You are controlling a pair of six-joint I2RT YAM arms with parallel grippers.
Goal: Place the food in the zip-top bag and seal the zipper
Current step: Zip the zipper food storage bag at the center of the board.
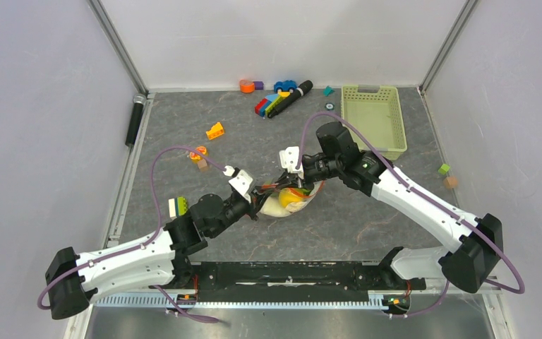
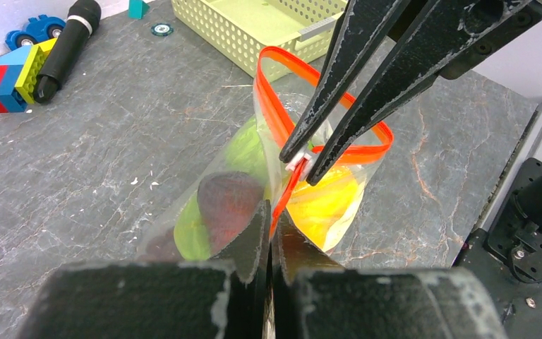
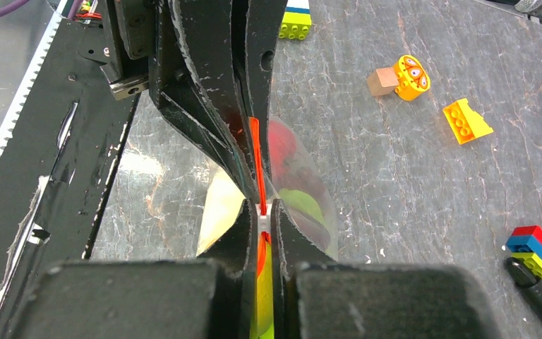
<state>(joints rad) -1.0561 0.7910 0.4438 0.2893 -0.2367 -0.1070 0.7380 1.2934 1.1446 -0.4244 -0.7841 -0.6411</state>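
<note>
Left tool [image 2: 269, 220] clenched on the zipper [image 2: 271, 99] of the zip-top bag [image 2: 183, 227], right tool [image 2: 305, 167] pinching its white slider [image 2: 296, 164] — food [image 2: 328, 205] inside the bag, mouth open beyond the slider

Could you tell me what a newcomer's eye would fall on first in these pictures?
The clear zip-top bag at the table's middle, with bright food showing through it, is pinched from both sides: the left fingers are shut on its red-orange zipper, the right fingers on the white slider tab. After that come the pale green basket at the far right and the coloured blocks along the far edge.
</note>
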